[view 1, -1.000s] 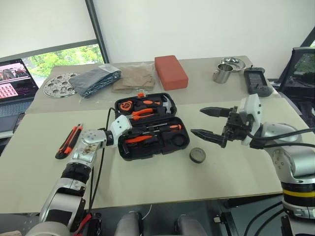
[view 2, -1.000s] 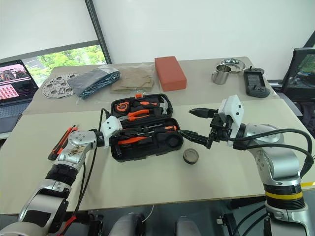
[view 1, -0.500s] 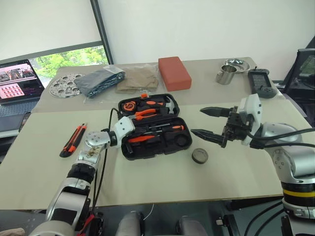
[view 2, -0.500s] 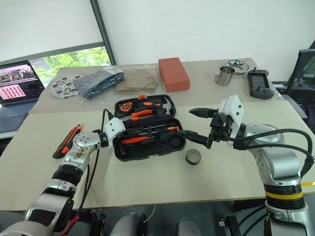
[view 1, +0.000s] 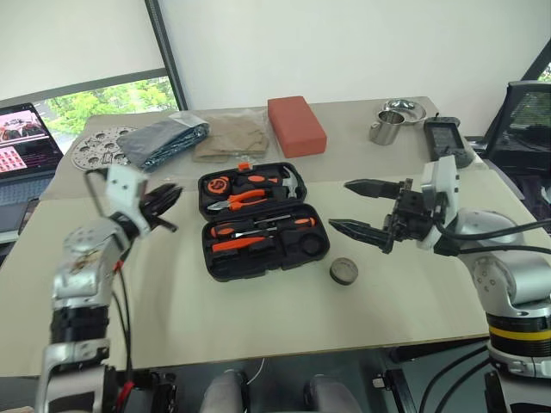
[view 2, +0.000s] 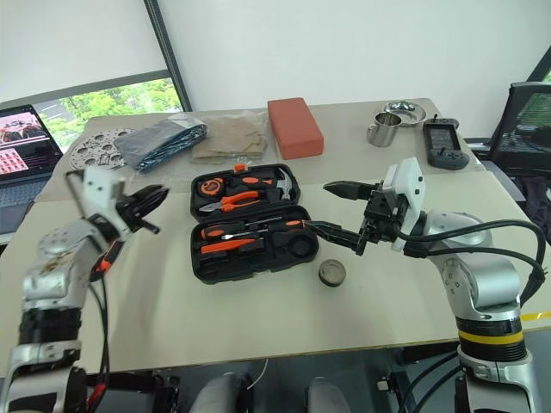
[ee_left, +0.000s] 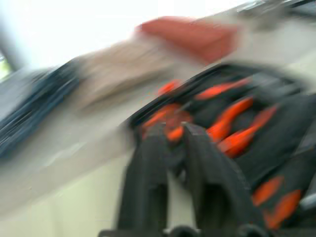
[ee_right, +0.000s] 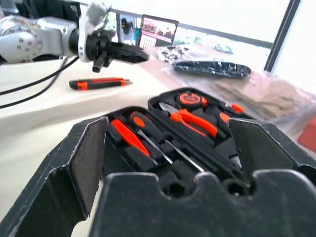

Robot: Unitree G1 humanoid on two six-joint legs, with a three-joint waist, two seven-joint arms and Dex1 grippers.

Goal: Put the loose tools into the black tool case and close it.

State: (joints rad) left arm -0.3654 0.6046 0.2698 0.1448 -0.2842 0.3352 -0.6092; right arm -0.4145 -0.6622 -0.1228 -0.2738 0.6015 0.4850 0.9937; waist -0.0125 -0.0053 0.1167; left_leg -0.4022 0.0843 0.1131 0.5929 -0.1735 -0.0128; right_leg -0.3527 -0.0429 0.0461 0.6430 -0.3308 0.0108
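The black tool case (view 1: 303,255) lies open in the middle of the table, with orange-handled screwdrivers (view 1: 238,244) and other tools in its slots. The small dark tape roll (view 1: 343,270) lies on the table just right of the case's front corner. My right gripper (view 1: 340,205) hovers wide open and empty over the case's right end, above the roll. Raised off the table to the left of the case, my left gripper (view 1: 164,208) points toward it, fingers slightly parted and empty. The orange-and-black utility knife (ee_right: 98,83) lies on the table beyond that hand.
At the back of the table are a red-orange block (view 1: 297,125), a tan cloth (view 1: 228,138), a dark bag (view 1: 164,140), a perforated metal disc (view 1: 96,146), a metal cup (view 1: 383,131), a bowl (view 1: 403,110) and a black handheld device (view 1: 446,138). A laptop (view 1: 26,138) stands far left.
My left gripper has pulled away from the case's left edge, rising and swinging left, and its fingers have parted a little. The right gripper has stayed in place, open.
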